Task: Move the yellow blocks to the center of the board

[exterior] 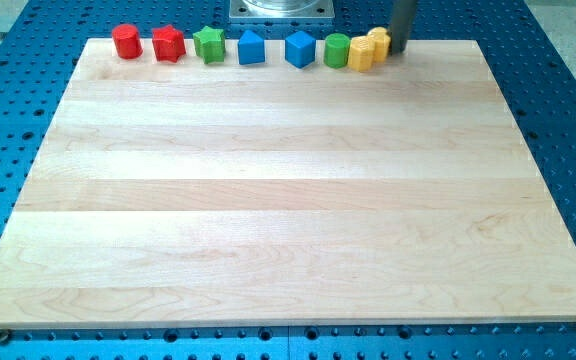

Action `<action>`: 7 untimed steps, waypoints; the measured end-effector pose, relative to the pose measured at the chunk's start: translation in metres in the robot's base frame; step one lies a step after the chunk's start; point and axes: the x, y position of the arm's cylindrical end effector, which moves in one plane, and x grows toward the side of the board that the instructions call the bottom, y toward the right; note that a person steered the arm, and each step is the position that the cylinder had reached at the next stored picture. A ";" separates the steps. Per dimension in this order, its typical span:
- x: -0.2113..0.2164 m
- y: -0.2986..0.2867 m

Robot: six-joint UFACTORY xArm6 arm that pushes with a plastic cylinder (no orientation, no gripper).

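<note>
Two yellow blocks sit at the view's top edge of the wooden board. One yellow block touches the green cylinder on its left. The other yellow block presses against it from the upper right. My tip is at the top edge, touching the right side of that second yellow block. The rod rises out of the view's top.
A row along the top edge, left to right: a red cylinder, a red star, a green star, a blue block, a blue cube. A grey metal mount sits above the board.
</note>
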 end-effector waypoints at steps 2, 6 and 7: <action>-0.011 -0.008; 0.082 -0.120; 0.049 -0.120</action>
